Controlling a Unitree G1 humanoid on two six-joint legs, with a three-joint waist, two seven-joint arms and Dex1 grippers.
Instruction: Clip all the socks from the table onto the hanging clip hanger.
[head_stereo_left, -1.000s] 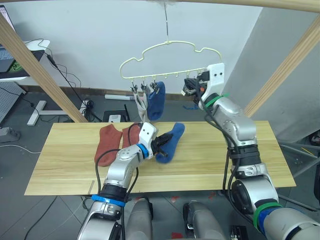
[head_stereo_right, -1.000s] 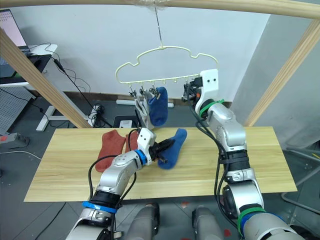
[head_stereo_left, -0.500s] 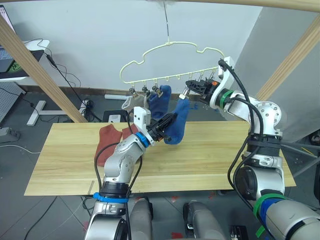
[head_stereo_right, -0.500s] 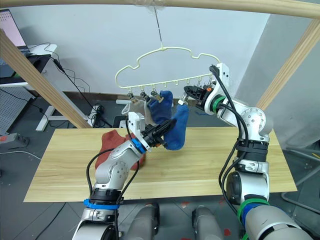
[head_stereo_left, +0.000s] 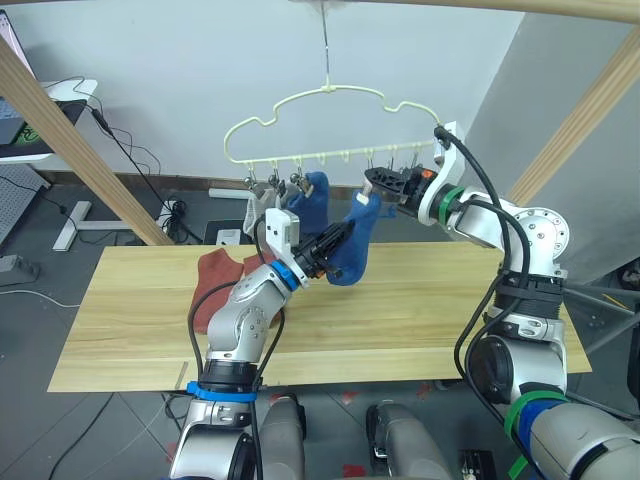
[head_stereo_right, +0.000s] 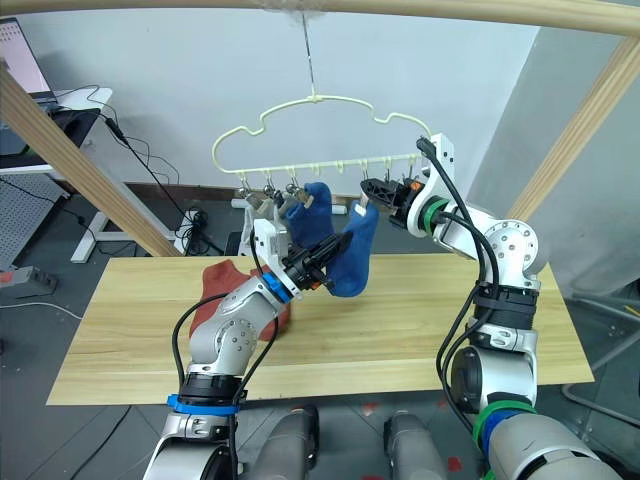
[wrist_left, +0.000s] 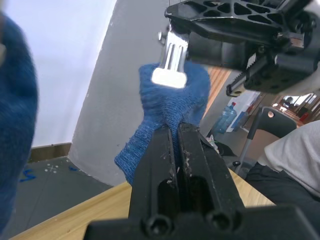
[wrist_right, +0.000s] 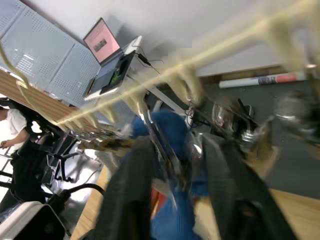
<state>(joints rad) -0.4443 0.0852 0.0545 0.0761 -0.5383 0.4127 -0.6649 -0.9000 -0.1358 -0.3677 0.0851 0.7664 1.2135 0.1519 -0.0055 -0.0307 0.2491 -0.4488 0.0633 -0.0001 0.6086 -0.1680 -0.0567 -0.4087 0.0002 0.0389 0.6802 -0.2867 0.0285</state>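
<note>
head stereo pair looks down over the table (head_stereo_left: 420, 310); wrist cameras sit close to the blue sock (wrist_left: 167, 107).

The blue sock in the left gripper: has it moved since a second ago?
Yes. The blue sock has risen off the table toward the hanger's clips.

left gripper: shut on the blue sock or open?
Shut. The left gripper has its two fingers pressed together on the blue sock, held up off the table at a metal clip.
</note>
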